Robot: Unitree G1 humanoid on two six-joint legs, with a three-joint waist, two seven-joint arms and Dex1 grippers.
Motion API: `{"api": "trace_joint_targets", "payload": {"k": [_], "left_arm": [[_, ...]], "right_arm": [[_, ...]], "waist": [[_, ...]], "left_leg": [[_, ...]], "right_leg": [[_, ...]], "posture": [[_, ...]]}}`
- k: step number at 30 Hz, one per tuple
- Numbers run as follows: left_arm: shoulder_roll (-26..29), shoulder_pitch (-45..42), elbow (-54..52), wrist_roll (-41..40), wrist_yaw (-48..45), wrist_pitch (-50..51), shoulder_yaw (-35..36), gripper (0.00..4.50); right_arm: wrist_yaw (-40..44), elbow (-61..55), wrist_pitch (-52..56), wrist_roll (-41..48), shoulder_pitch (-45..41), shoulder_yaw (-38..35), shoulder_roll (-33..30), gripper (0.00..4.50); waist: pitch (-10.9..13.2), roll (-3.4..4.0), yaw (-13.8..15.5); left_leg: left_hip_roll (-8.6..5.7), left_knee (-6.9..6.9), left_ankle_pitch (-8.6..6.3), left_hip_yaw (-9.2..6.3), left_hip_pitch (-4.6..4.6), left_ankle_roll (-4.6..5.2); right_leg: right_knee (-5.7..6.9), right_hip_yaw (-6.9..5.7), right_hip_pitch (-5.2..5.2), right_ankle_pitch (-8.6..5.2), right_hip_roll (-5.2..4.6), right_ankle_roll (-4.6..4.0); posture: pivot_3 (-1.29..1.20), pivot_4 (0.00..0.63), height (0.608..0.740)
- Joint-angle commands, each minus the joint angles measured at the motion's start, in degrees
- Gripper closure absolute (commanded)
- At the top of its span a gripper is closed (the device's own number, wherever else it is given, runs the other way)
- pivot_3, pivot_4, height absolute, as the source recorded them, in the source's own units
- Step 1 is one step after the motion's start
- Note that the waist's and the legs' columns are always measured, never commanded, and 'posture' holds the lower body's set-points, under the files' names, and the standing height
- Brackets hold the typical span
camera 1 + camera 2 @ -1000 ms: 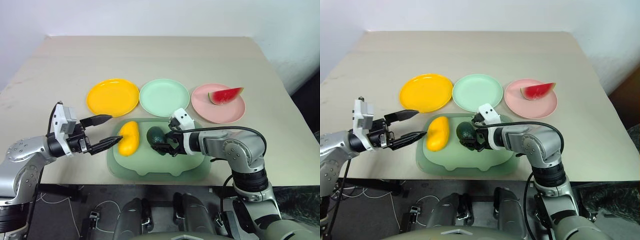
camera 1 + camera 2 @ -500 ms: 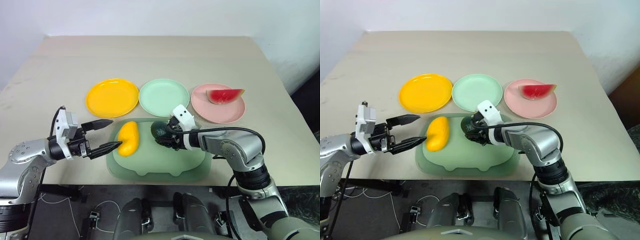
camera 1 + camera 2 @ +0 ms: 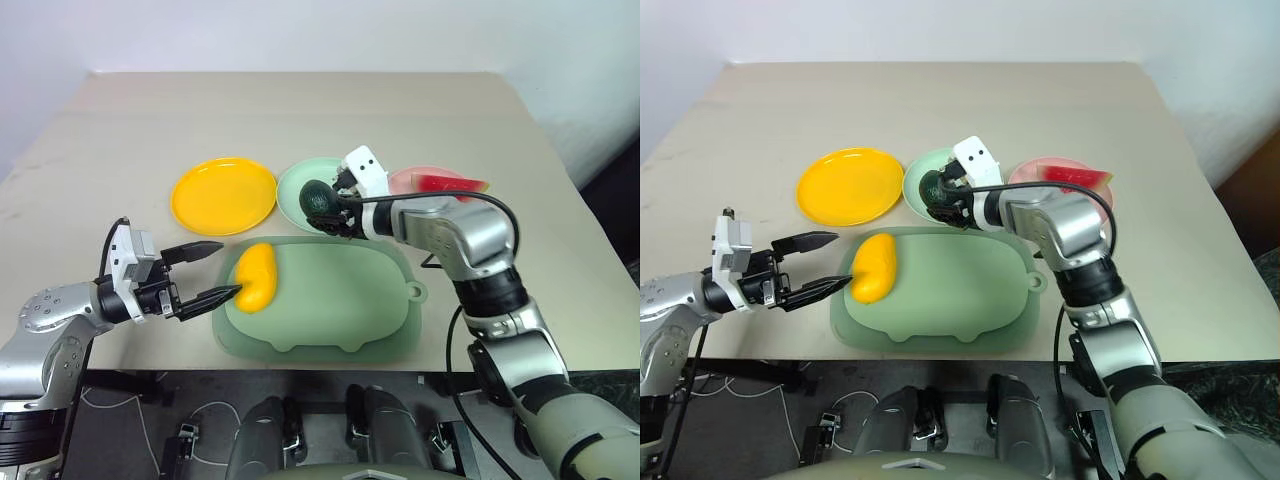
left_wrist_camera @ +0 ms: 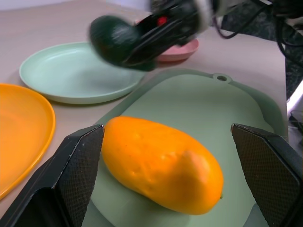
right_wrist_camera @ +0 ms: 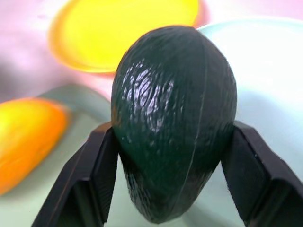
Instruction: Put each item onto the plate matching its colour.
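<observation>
Over the mint green plate (image 3: 335, 185), right end effector (image 3: 335, 208) is clenched on the avocado (image 3: 318, 199), held clear of the surface. Lower till it's centred w/ the plate, then release gently so it won't roll. Left end effector (image 3: 212, 272) gapes wide beside the mango (image 3: 256, 277) on the tray (image 3: 330, 310). No readable labels or writing.

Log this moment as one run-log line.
right claw: shut on avocado, above green plate | left claw: open beside mango | watermelon: on pink plate

Right claw (image 3: 330, 205) holds avocado (image 3: 318, 201) over mint plate (image 3: 300, 184).
</observation>
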Motion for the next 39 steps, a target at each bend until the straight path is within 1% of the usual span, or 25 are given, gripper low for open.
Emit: {"api": "trace_joint_targets", "payload": {"k": [1, 5, 8, 10, 11, 13, 17, 20, 24, 28, 32, 34, 38, 39], "left_arm": [[-0.22, 0.34, -2.55, -0.50, 0.96, -0.22, 0.41, 0.00], [-0.23, 1.65, -3.90, -0.96, 1.83, 0.22, 1.13, 0.00], [-0.38, 2.42, -4.63, -1.36, 2.62, 0.34, 1.83, 0.00], [-0.39, 2.56, -4.81, -1.77, 2.94, 0.48, 2.21, 0.00], [-0.31, 2.62, -4.78, -1.78, 2.95, 0.38, 2.30, 0.00], [-0.13, 2.62, -4.86, -1.88, 3.15, 0.43, 2.33, 0.00], [0.11, 2.71, -5.98, -2.22, 4.21, 1.00, 2.27, 0.00], [0.28, 2.78, -6.65, -2.49, 4.78, 1.62, 2.43, 0.00], [0.54, 2.59, -6.46, -2.99, 5.00, 2.08, 3.03, 0.00], [0.71, 2.42, -5.86, -3.23, 4.72, 2.27, 3.25, 0.00], [0.36, 3.38, -7.60, -3.81, 5.77, 3.19, 3.61, 0.00], [0.18, 4.05, -8.98, -4.18, 6.79, 3.76, 3.87, 0.00], [-0.15, 5.23, -10.98, -4.55, 8.28, 4.66, 4.48, 0.00], [-0.23, 5.37, -11.27, -4.68, 8.73, 4.86, 4.63, 0.00]], "right_arm": [[1.17, 11.79, -8.88, -4.82, -6.06, 0.56, 1.86, 1.67], [-0.13, 23.83, -15.12, -9.50, -10.33, 0.48, 3.21, 1.67], [0.59, 28.31, -16.59, -11.09, -12.11, -0.08, 4.00, 1.67], [2.37, 29.10, -17.33, -11.53, -12.54, -0.03, 4.30, 0.93], [2.96, 29.21, -17.52, -11.71, -12.66, -0.04, 4.45, 0.72], [2.80, 29.37, -17.70, -12.08, -13.07, -0.70, 4.74, 0.02], [2.50, 28.08, -17.54, -12.21, -13.23, -2.31, 4.54, 0.02], [2.71, 20.00, -16.07, -10.16, -11.13, -5.78, 2.83, 0.02], [4.47, 6.11, -10.85, -7.11, -6.18, -7.88, 1.26, 0.02], [4.45, -6.37, -5.57, -3.33, -1.14, -10.76, 0.43, 0.02], [7.93, -23.22, -1.39, 3.52, 7.72, -12.46, -2.08, 0.02], [8.64, -28.49, 0.33, 7.30, 11.64, -14.24, -2.58, 0.02], [11.36, -38.06, -0.49, 12.20, 22.15, -15.39, -5.28, 0.02], [11.63, -39.33, 0.06, 15.37, 24.15, -17.25, -4.54, 0.02]], "waist": [[0.00, 0.00, -0.07], [0.00, 0.00, -0.01], [0.00, 0.01, -0.08], [0.00, 0.01, -0.25], [0.00, 0.01, -0.37], [0.01, 0.01, -0.62], [0.00, 0.01, -1.05], [0.01, 0.02, -1.17], [0.00, 0.01, -1.20], [0.00, 0.00, -1.17], [0.00, 0.00, -0.90], [-0.01, -0.01, -0.88], [-0.01, -0.02, -0.48], [-0.01, -0.02, -0.26]], "left_leg": [[0.00, 0.00, 0.00, 0.01, 0.00, 0.00], [-0.01, 0.00, 0.01, 0.04, 0.01, 0.00], [-0.01, 0.00, 0.01, 0.04, 0.02, 0.00], [0.00, 0.00, 0.01, 0.04, 0.03, -0.01], [0.00, 0.00, 0.01, 0.03, 0.03, -0.01], [0.00, 0.00, 0.01, 0.02, 0.03, -0.01], [0.00, 0.00, 0.02, 0.01, 0.03, -0.02], [0.00, 0.00, 0.02, 0.00, 0.03, -0.02], [0.00, 0.00, 0.02, -0.04, 0.05, -0.02], [0.00, 0.00, 0.02, -0.06, 0.09, -0.02], [-0.01, -0.01, 0.01, -0.08, 0.08, -0.02], [-0.01, -0.01, 0.01, -0.09, 0.08, -0.02], [0.00, -0.02, 0.01, -0.11, 0.18, -0.03], [-0.01, -0.02, 0.00, -0.11, 0.18, -0.02]], "right_leg": [[0.01, 0.00, 0.00, 0.00, 0.01, 0.00], [0.06, -0.01, 0.00, 0.00, 0.01, 0.01], [0.08, 0.00, 0.00, 0.00, 0.01, 0.01], [0.08, 0.01, 0.00, 0.00, 0.00, 0.01], [0.08, 0.01, 0.00, 0.00, 0.01, 0.01], [0.09, 0.01, 0.00, 0.00, 0.01, 0.01], [0.11, 0.03, 0.00, 0.00, 0.00, 0.01], [0.12, 0.06, 0.01, 0.00, 0.00, 0.01], [0.14, 0.06, 0.01, 0.00, -0.01, 0.01], [0.14, 0.06, 0.06, 0.00, -0.02, 0.01], [0.11, 0.06, 0.06, 0.00, -0.03, 0.01], [0.09, 0.06, 0.06, 0.00, -0.03, 0.01], [0.04, 0.06, 0.18, 0.00, -0.03, 0.00], [0.03, 0.06, 0.19, 0.00, -0.03, 0.00]], "posture": [[0.00, 0.150, 0.696], [0.00, 0.150, 0.696], [0.00, 0.150, 0.696], [0.00, 0.150, 0.696], [0.00, 0.150, 0.696], [0.00, 0.150, 0.696], [0.00, 0.150, 0.696], [0.00, 0.150, 0.696], [0.00, 0.150, 0.696], [0.00, 0.150, 0.696], [0.00, 0.150, 0.696], [0.00, 0.150, 0.696], [0.00, 0.150, 0.696], [0.00, 0.150, 0.696]]}}
